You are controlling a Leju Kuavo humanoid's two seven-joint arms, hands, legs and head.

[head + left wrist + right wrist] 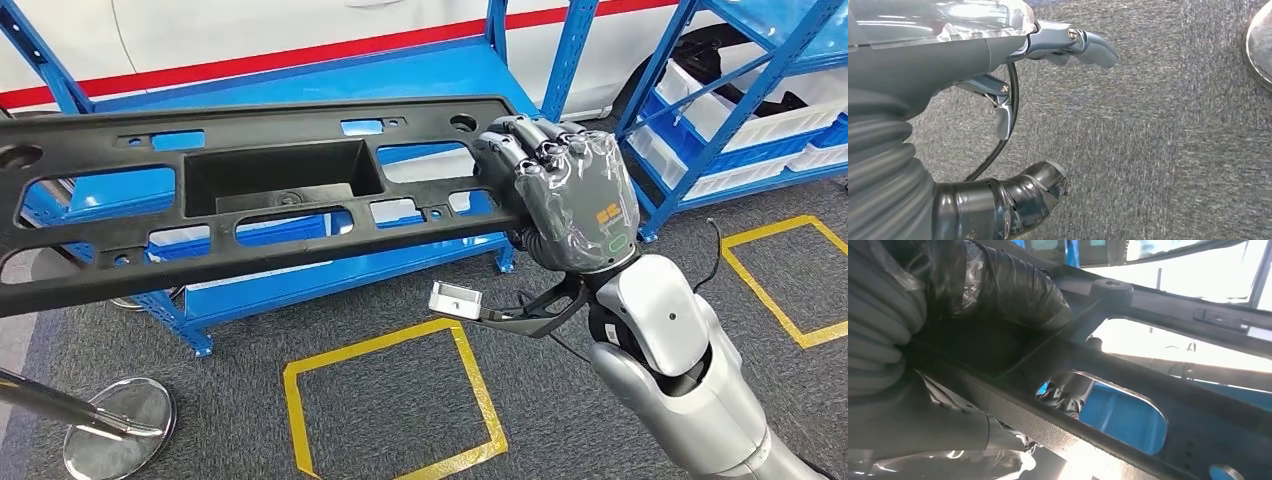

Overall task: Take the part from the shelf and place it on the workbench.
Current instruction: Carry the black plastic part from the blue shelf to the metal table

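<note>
One long black plastic part [250, 190] spans the head view from 9 o'clock to just past centre, held clear above the grey carpeted floor [560, 400]. The part is a flat frame with a rectangular recessed pocket near its middle and several cut-out windows along its length. It lies roughly level, its far left end sitting lower in the picture than its right end.

The right robot hand [560, 190] grasps the right end of the part. Its dark fingers wrap over the upper edge of the frame, and the back of the hand, under a clear film cover, faces the camera. The silver right forearm [680, 370] enters from 5 o'clock. In the right wrist view, the thumb [1013, 285] presses against the underside ribs of the part [1128, 370], with blue shelf surface visible through a cut-out.

Behind the part stands a blue metal shelf [420, 80], with a second blue shelf [740, 100] at 2 o'clock carrying white bins. Yellow tape squares [390, 400] mark the floor at 6 o'clock and at 3 o'clock. A round chrome stanchion base [120, 425] sits at 8 o'clock.

The left robot hand [1013, 115] appears in the left wrist view above the carpet. It holds nothing, and its fingers [1093, 47] are extended and apart from the thumb [1013, 200].
</note>
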